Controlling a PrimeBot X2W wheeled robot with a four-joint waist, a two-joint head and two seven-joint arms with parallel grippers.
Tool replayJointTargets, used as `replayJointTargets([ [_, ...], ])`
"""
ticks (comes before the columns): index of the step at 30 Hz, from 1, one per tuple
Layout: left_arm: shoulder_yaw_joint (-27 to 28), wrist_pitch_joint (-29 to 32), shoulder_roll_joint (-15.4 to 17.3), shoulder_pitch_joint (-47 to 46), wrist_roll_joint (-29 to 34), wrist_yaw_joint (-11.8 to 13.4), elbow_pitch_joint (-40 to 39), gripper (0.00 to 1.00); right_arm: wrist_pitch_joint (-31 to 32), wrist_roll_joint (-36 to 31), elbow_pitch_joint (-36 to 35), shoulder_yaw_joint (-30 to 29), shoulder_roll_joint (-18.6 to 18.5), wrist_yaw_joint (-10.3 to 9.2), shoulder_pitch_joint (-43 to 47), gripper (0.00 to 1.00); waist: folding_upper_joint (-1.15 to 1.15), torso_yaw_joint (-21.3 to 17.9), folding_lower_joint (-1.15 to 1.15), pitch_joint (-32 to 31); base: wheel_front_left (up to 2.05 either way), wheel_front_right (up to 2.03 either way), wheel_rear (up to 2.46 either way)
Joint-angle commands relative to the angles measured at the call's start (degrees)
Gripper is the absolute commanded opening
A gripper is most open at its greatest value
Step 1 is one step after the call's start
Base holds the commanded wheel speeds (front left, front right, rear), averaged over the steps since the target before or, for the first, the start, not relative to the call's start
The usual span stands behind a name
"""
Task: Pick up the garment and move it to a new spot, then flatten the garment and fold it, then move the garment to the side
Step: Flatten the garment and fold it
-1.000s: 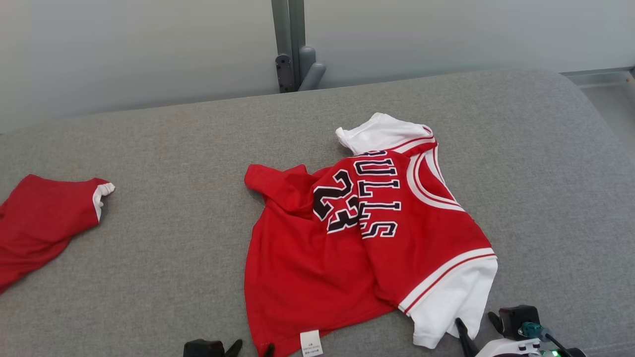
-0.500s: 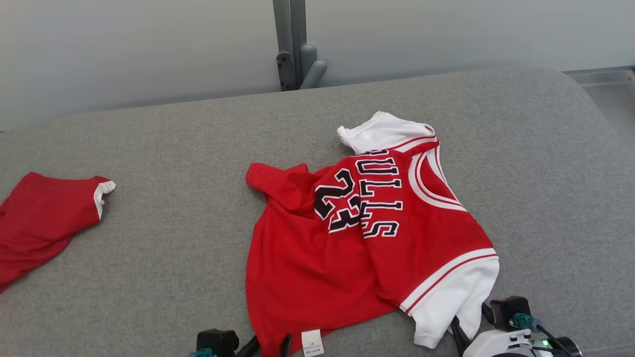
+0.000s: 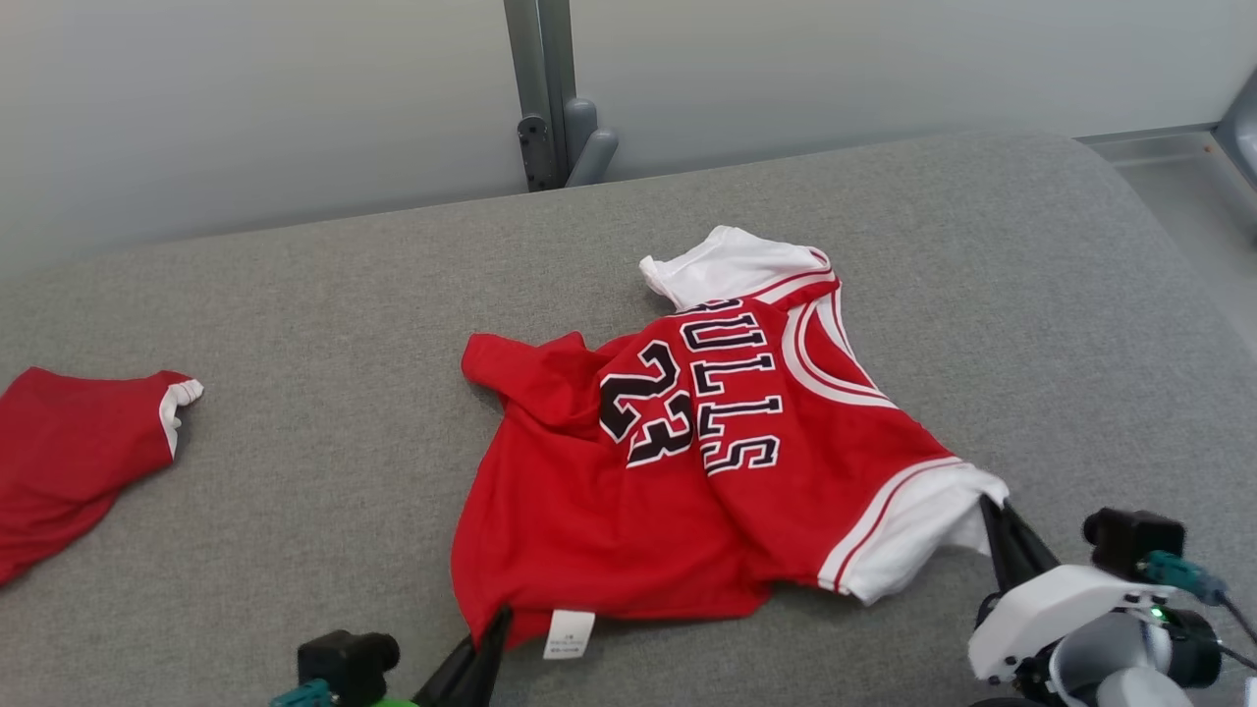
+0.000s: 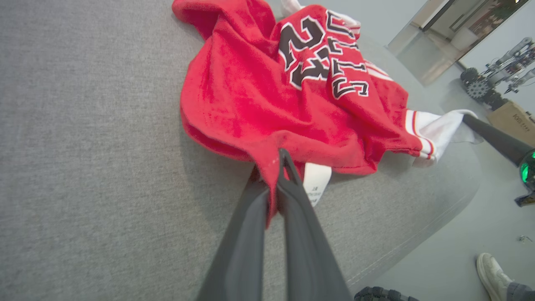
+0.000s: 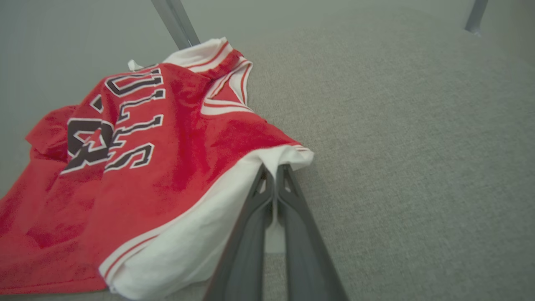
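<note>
Jaws closed on cloth, left gripper (image 4: 279, 159) is pinching red jersey (image 3: 609, 511) at its hem. Right gripper (image 5: 273, 171) is likewise clamping the white sleeve.

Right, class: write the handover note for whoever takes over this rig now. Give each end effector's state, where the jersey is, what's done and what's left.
Left end effector: shut on the jersey, at its red hem beside the label.
Right end effector: shut on its white edge.
Jersey: crumpled on the grey pad, number side up. A second red garment lies apart at the far left.
Done: both grips taken.
Left: lift and move it, flatten, fold, set aside.
</note>
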Motion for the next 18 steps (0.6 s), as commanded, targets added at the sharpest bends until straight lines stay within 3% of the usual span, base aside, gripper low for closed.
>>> replayJointTargets([
  [1, 0.58, 0.45, 0.94, 0.95, -1.03, 0.23, -2.31, 0.00, 0.72, 1.61, -1.93, -0.52, -0.39, -0.08, 1.18, 0.00, 0.68, -0.03, 0.00, 0.01, 0.00, 0.00, 0.00],
  [6, 4.01, 5.75, 4.57, 3.99, -6.47, 0.93, -25.22, 0.00, 7.27, 13.09, -21.74, -5.53, -0.93, -0.05, 3.88, 0.00, 0.68, -0.11, 0.00, 0.72, 0.00, 0.00, 0.00],
  [10, 6.00, 12.65, 7.70, -1.26, -8.35, 2.55, -38.29, 0.00, 13.82, 18.43, -36.32, -9.08, -2.05, -0.04, -0.35, 0.00, 0.68, -0.19, 0.00, 2.92, 0.00, 0.00, 0.00],
  [14, 9.75, 20.88, 10.98, -13.03, -12.07, 4.07, -43.73, 0.00, 21.52, 20.73, -43.00, -11.85, -3.57, -0.03, -12.20, 0.00, 0.68, -0.29, 0.00, 8.34, 0.00, 0.00, 0.00],
  [18, 14.13, 28.84, 14.53, -30.61, -15.52, 5.60, -38.89, 0.00, 27.68, 16.60, -39.46, -13.66, -5.54, -0.04, -28.88, 0.00, 0.68, 0.37, 0.00, 15.66, 0.00, 0.00, 0.00],
])
